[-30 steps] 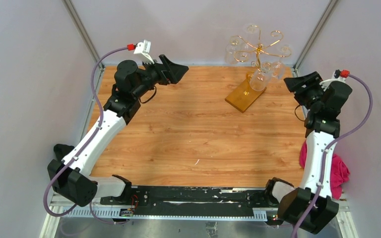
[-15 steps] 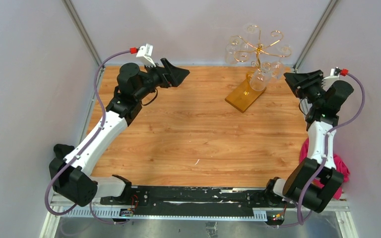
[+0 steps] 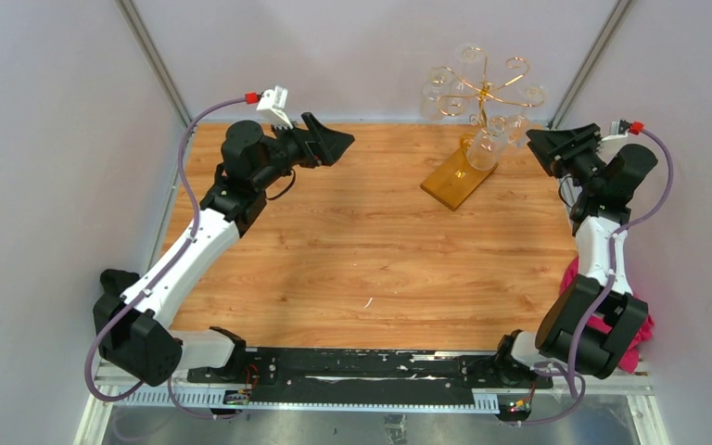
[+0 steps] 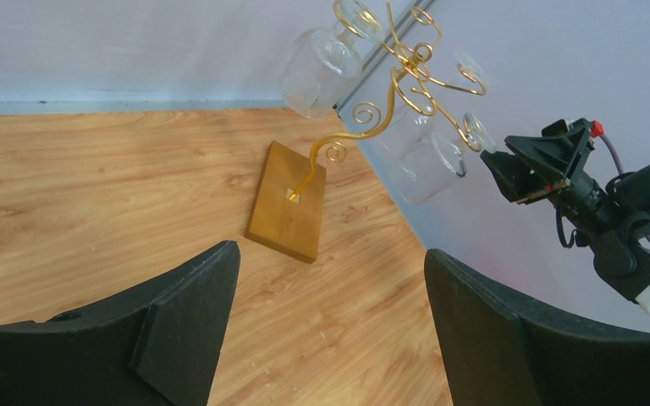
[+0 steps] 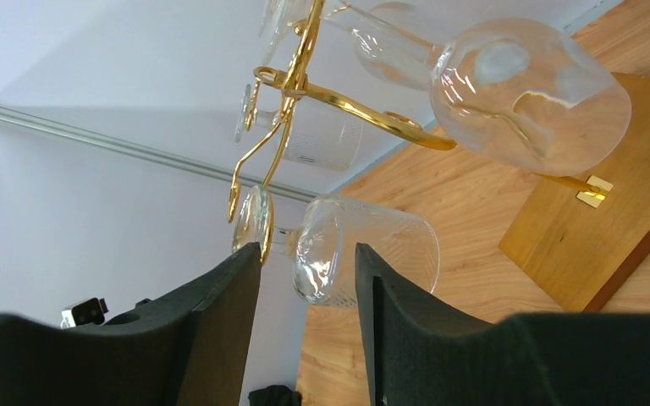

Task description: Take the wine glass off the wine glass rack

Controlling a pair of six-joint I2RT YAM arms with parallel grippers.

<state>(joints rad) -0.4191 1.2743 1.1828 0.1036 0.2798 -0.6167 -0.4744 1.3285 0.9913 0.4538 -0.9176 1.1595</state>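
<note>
Tools first: 2 of them. The left tool (image 4: pixel 330 271) is spread wide and empty by the far edge of the surface (image 3: pixel 352 260), left side. The right tool (image 5: pixel 307 262) is part open, empty, just short of a ribbed wine glass (image 5: pixel 406 245) hanging on the wine glass rack (image 3: pixel 482 93) at the far right corner. Best to close gently on the bowl, then slide the foot out along its wire arm. 1 rack; at least 4 glasses.
</note>
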